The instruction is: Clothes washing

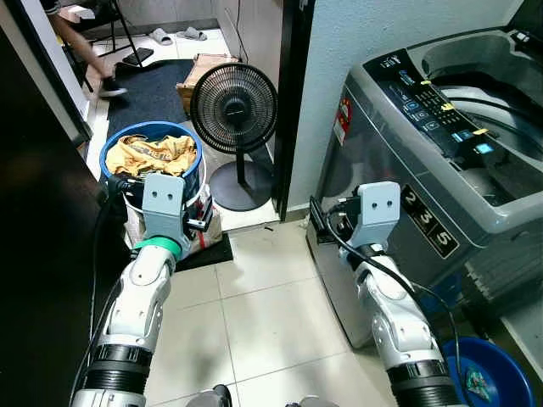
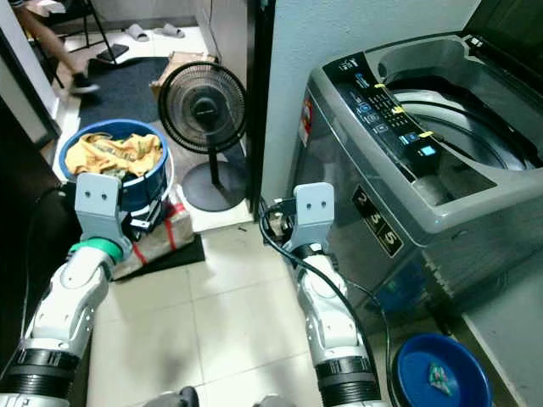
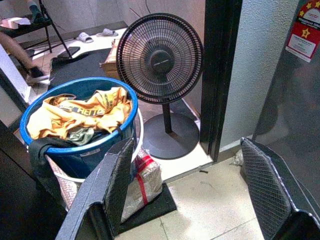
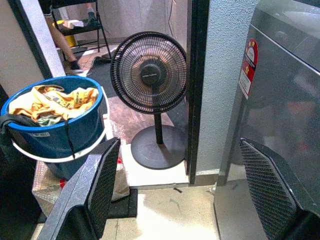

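Observation:
A blue laundry basket (image 1: 192, 164) holding yellow clothes (image 1: 154, 153) stands on the floor at my left front, with a dark garment (image 3: 45, 146) draped over its rim. The grey top-loading washing machine (image 1: 399, 144) stands at my right with its lid up and its drum (image 1: 488, 93) showing. My left gripper (image 3: 192, 200) is open and empty, held low just in front of the basket. My right gripper (image 4: 182, 200) is open and empty too, close to the machine's front corner.
A black pedestal fan (image 1: 233, 108) stands between basket and machine, beside a dark door frame (image 1: 293, 102). A wrapped parcel (image 3: 142, 180) lies under the basket. A blue basin (image 1: 484, 373) sits at the bottom right. A person's leg (image 1: 85, 59) is far back left.

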Tool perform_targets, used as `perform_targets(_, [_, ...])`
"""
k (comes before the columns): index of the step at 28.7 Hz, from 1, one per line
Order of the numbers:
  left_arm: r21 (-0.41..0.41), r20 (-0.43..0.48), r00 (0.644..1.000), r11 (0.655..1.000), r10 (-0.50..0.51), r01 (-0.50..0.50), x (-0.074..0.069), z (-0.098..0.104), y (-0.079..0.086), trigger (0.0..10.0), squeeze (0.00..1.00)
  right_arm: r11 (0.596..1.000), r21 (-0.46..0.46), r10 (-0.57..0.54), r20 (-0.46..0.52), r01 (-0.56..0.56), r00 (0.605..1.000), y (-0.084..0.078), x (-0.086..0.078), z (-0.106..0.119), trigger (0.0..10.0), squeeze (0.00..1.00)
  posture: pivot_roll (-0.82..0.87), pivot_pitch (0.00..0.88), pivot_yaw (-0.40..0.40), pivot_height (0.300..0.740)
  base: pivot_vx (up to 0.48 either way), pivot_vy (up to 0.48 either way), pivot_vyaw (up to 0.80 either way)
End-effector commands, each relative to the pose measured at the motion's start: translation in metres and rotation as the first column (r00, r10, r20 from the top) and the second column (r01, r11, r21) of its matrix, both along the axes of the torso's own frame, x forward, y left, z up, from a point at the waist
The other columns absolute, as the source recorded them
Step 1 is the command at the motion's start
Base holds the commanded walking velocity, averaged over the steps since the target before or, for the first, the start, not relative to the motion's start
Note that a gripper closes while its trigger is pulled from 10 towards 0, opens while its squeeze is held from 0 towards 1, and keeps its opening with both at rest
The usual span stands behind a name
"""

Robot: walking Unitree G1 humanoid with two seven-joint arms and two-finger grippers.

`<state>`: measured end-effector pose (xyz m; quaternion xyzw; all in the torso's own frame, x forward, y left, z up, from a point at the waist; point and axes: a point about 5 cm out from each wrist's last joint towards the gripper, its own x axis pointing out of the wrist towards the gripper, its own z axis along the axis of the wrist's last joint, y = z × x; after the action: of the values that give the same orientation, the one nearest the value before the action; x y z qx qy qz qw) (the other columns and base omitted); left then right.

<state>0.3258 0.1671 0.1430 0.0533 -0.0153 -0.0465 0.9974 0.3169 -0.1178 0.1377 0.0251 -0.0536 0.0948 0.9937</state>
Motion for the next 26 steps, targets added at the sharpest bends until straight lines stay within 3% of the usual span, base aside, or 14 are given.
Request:
perform_targets(1, [-0.003, -0.014, 1.0, 1.0, 0.0, 0.0, 0.0006, -0.0031, 0.0006, 10.0, 0.0, 1.0, 0.0, -0.001, -0.01, 0.001, 1.0, 0.0002, -0.0001, -0.003, 10.0, 0.0, -0.04, 0.035, 0.035, 0.74, 0.0, 0.0, 0.0])
perform_targets(26, [0.012, -0.014, 1.0, 1.0, -0.009, 0.009, 0.0049, -0.0011, 0.0024, 10.0, 0.0, 1.0, 0.005, -0.017, -0.001, 0.017, 1.0, 0.0014, 0.0018, -0.0015, 10.0, 0.0, -0.04, 0.036, 0.05, 0.74, 0.0, 0.0, 0.0])
